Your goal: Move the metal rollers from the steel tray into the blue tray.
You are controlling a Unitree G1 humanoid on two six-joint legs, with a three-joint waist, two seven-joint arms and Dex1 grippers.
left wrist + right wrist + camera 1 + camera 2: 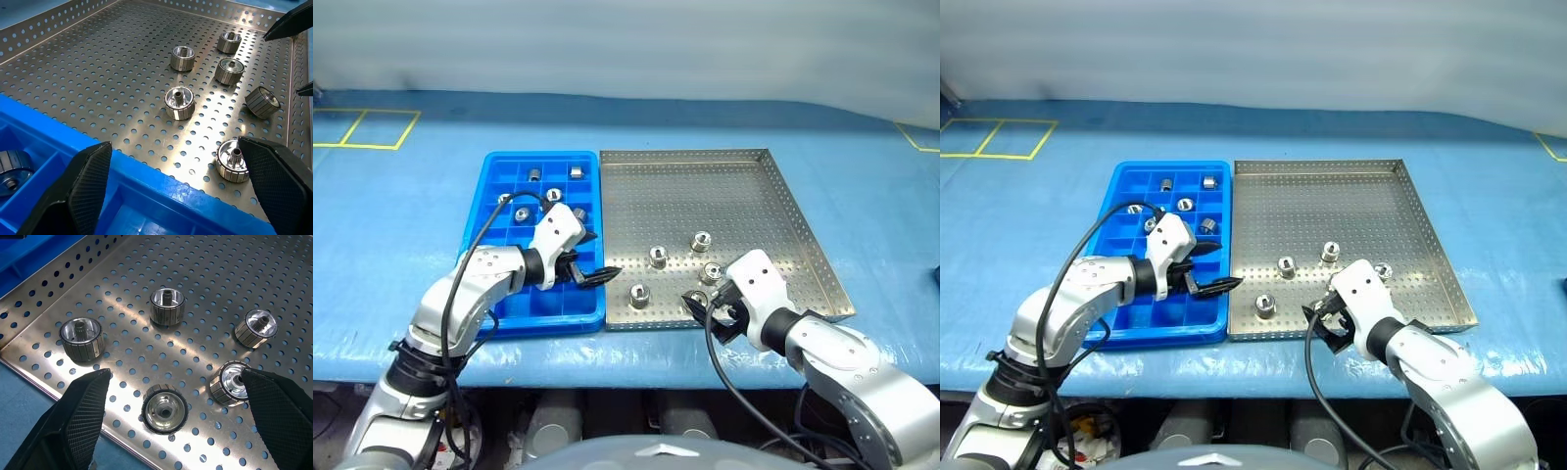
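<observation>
Six metal rollers [167, 306] in steel tray [705, 186], others in blue tray [499, 162]; both grippers [171, 191] [171, 421] agape, empty.

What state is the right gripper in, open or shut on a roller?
Open. The right gripper has its fingers spread wide above the steel tray, and the metal roller between them lies untouched.

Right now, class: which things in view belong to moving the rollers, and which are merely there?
Belong to the job:
- metal rollers
- steel tray
- blue tray
- left gripper
- right gripper

Merely there:
- blue table cover
- yellow tape lines
</observation>
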